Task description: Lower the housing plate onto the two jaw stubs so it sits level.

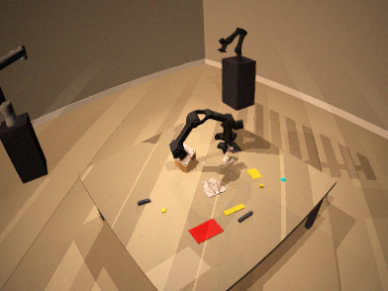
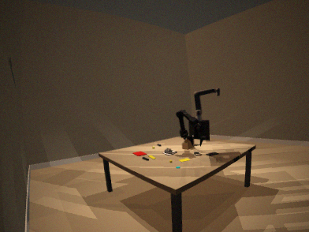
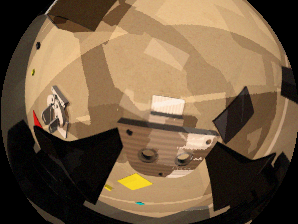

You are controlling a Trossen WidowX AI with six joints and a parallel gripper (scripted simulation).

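The housing plate [image 3: 165,142] is a pale plate with two large round holes and small corner holes, seen between the fingers in the wrist view. My gripper [image 3: 168,136] [image 1: 230,149] [image 2: 196,144] is shut on it, fingers wide apart at its two side edges. The assembly with the jaws [image 1: 214,187] [image 2: 169,151] [image 3: 56,111] lies on the table, off to the left in the wrist view and not under the plate. Its jaw stubs are too small to make out.
A pale ribbed block [image 3: 168,104] shows just beyond the plate. A dark flat piece [image 3: 235,115] [image 2: 213,154] lies at the other side. Red sheet [image 1: 206,231] [image 2: 139,153], yellow square [image 1: 254,173] [image 3: 135,181], yellow bar [image 1: 234,209] and black bars [image 1: 144,201] [image 1: 245,216] lie around.
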